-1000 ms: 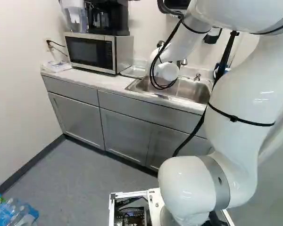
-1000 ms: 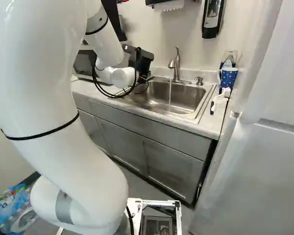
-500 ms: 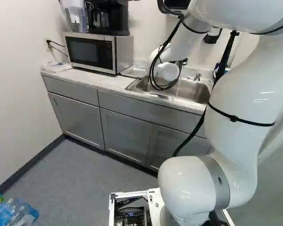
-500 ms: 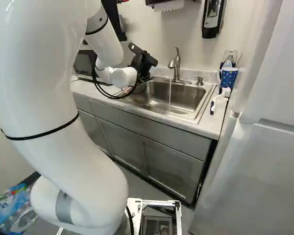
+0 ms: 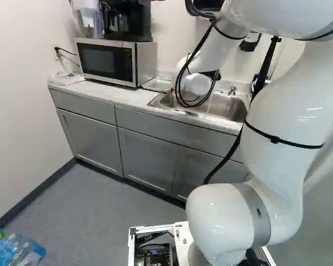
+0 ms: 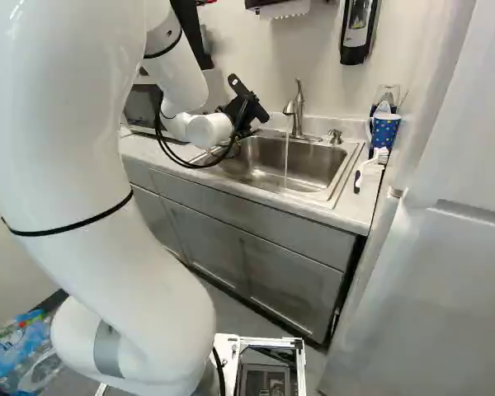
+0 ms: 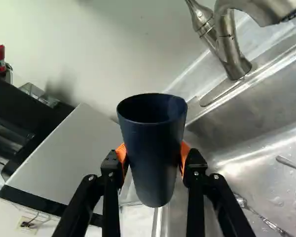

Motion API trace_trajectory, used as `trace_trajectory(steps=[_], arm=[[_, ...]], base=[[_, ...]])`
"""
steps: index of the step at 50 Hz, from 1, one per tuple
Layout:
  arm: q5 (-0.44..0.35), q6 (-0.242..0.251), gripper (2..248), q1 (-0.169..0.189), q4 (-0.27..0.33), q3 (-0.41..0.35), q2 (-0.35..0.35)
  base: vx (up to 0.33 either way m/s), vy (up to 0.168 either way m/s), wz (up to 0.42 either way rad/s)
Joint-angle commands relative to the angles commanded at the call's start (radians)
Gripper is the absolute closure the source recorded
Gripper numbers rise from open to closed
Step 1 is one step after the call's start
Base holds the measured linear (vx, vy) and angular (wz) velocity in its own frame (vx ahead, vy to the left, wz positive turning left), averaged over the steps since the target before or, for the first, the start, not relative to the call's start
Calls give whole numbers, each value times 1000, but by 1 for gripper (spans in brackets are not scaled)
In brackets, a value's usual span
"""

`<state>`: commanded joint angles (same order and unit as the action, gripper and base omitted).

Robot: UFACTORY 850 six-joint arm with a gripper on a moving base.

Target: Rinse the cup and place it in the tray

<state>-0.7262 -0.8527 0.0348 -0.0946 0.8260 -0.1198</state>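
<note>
Dark blue, the cup [image 7: 154, 153] sits clamped between the pincer's [image 6: 246, 107] two orange pads [image 7: 121, 153].

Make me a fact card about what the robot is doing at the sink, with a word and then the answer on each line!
Cup: dark blue
Pincer: shut on the cup, an orange pad on each side
Tap: silver, turned on
Water: falling into the sink, not onto the cup
Tray: perhaps the flat metal thing between microwave and sink
Mug: blue with dots, on the counter
Brush: near the mug
</note>
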Motion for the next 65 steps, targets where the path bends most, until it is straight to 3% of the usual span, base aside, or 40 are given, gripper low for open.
trace_trajectory(steps=[65], arm=[[0,-683,128,0,0,0,0]], base=[[0,0,0]])
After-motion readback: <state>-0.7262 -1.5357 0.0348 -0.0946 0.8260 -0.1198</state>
